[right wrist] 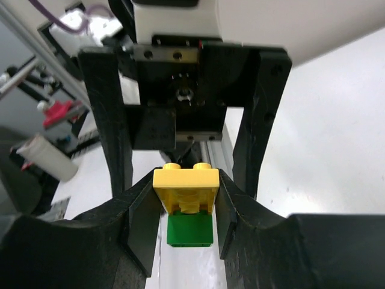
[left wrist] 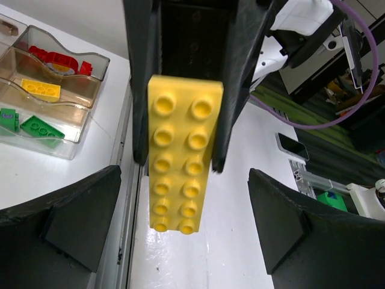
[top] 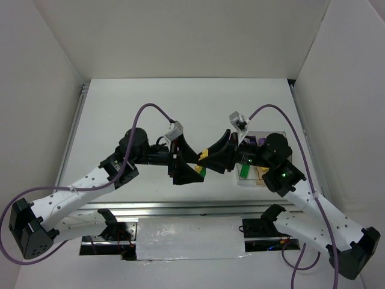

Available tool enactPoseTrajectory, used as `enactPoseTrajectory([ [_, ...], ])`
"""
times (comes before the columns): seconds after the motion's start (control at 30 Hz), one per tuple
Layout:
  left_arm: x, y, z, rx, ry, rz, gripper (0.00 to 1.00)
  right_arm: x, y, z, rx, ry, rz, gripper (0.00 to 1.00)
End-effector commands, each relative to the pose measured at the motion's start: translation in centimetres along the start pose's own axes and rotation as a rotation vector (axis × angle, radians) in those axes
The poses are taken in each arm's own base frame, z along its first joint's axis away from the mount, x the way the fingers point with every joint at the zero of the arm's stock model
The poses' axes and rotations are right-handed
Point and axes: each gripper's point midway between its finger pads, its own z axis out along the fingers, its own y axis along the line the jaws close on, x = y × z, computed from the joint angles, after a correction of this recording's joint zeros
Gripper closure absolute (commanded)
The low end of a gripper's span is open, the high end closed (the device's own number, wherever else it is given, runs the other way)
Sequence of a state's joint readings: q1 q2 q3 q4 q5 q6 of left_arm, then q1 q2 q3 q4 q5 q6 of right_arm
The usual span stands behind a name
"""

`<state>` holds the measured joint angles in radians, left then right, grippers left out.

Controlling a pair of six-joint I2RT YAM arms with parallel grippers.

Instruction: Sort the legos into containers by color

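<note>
The right fingers (right wrist: 137,224) are shut tight on a long yellow brick (right wrist: 184,180) with two rows of bumps and a small green brick (right wrist: 190,232) stuck to it. The left fingers (left wrist: 78,217) are spread wide and hold nothing. The bricks hang in the air left of the box (left wrist: 93,96), so I think the left fingers must grab the green one and pull it off before each goes in its color spot.

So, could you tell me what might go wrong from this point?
The green brick looks stuck under the yellow brick in the right jaws, so both could land in one compartment of the clear box. The open left jaws flank the yellow brick and might knock it when withdrawing.
</note>
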<state>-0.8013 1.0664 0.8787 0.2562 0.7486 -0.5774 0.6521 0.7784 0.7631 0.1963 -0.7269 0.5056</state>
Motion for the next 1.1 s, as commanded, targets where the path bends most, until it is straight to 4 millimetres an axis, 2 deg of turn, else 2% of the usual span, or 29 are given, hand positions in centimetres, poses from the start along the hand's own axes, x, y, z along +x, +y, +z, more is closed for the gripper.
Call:
enactPoseTrajectory([
  [0.0, -1.1, -1.5, -0.4, 0.039, -0.024, 0.084, 0.01, 0.7, 1.6, -0.1, -0.087, 0.102, -0.036, 0.97],
  [0.13, -1.6, -2.0, -0.7, 0.050, -0.040, 0.104, 0.04, 0.9, 1.9, -0.3, -0.099, 0.104, -0.042, 0.97],
  [0.27, -1.6, -2.1, -0.6, 0.062, -0.040, 0.107, 0.26, 0.9, 2.4, -0.5, -0.122, 0.094, -0.047, 0.96],
  [0.3, -1.5, -2.1, -0.5, 0.064, -0.038, 0.105, 0.37, 0.9, 2.6, -0.5, -0.133, 0.099, -0.048, 0.96],
  [0.33, -1.5, -2.1, -0.5, 0.069, -0.038, 0.106, 0.42, 0.9, 2.6, -0.5, -0.132, 0.100, -0.050, 0.96],
  [0.43, -1.2, -1.8, -0.3, 0.067, -0.030, 0.094, 0.40, 0.6, 2.8, -0.5, -0.138, 0.080, -0.048, 0.96],
  [0.47, -1.1, -1.8, -0.3, 0.070, -0.028, 0.090, 0.34, 0.6, 2.9, -0.5, -0.142, 0.078, -0.041, 0.96],
  [0.53, -0.9, -1.6, -0.1, 0.072, -0.022, 0.081, 0.30, 0.2, 3.0, -0.5, -0.144, 0.063, -0.045, 0.96],
  [0.8, -0.8, -1.8, -0.2, 0.087, -0.026, 0.084, 0.27, -1.1, 2.8, -0.3, -0.109, 0.001, -0.046, 0.97],
  [0.9, -1.0, -1.9, -0.3, 0.079, -0.036, 0.094, 0.40, -0.9, 2.8, -0.2, -0.116, 0.012, -0.038, 0.97],
  [0.93, -1.1, -1.9, -0.4, 0.078, -0.037, 0.097, 0.48, -0.9, 2.7, -0.1, -0.116, 0.016, -0.036, 0.97],
  [1.07, -1.8, -1.9, -0.6, 0.054, -0.068, 0.113, 0.60, -0.2, 2.4, 0.0, -0.124, 0.033, -0.016, 0.96],
])
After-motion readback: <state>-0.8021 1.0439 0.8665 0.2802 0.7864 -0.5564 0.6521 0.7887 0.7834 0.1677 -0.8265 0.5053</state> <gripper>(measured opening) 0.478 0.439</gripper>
